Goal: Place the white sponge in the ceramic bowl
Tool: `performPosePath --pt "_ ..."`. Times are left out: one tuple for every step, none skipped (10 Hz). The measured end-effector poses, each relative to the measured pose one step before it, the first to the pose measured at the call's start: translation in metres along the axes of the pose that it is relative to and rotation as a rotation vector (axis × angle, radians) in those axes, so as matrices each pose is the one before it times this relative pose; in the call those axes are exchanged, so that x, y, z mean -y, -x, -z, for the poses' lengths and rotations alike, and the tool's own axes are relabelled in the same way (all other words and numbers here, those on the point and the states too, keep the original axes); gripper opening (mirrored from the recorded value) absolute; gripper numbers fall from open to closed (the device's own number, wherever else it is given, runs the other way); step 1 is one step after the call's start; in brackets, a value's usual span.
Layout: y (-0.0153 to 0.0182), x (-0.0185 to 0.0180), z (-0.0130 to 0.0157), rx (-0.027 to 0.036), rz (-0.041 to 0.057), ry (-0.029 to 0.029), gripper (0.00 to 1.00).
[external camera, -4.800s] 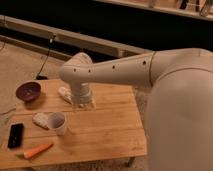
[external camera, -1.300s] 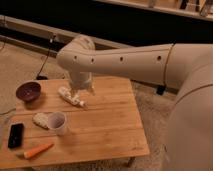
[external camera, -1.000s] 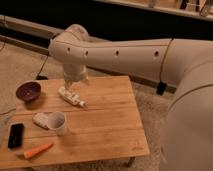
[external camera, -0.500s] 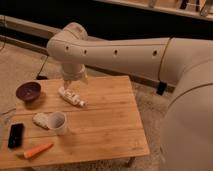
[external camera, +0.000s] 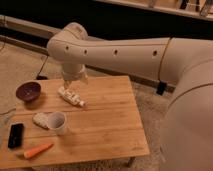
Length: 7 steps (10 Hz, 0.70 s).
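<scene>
The gripper point(external camera: 75, 81) hangs wide and empty over the back left of the table point(external camera: 107, 125), well above the tube point(external camera: 70, 96). The sponge point(external camera: 40, 120) lies nearer the front, against the left side of the mug point(external camera: 57, 122), not yet gripped. The bowl point(external camera: 28, 91) sits at the far left corner, with nothing showing in it. This looks like the retreat. Next the gripper must pass the tube, drop over the sponge and close without knocking the mug.
</scene>
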Motion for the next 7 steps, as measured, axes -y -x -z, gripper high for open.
performPosePath --pt "0.00178 -0.00220 -0.00058 0.00557 0.01962 0.00618 0.65" --pt "0.00540 -0.00646 -0.00186 0.01547 0.06444 0.01644 0.65" --pt "0.00506 -0.00464 -0.00138 0.01423 0.05413 0.01441 0.65" --pt "0.00649 -0.00449 -0.00185 0.01692 0.06538 0.01530 0.65" --pt "0.01573 -0.00699 -0.00365 0.03438 0.13905 0.02605 0.65" --pt "0.01052 -0.00229 -0.00247 0.01928 0.07791 0.01249 0.65" --pt "0.01214 -0.00120 -0.00423 0.01826 0.08849 0.00943 0.65"
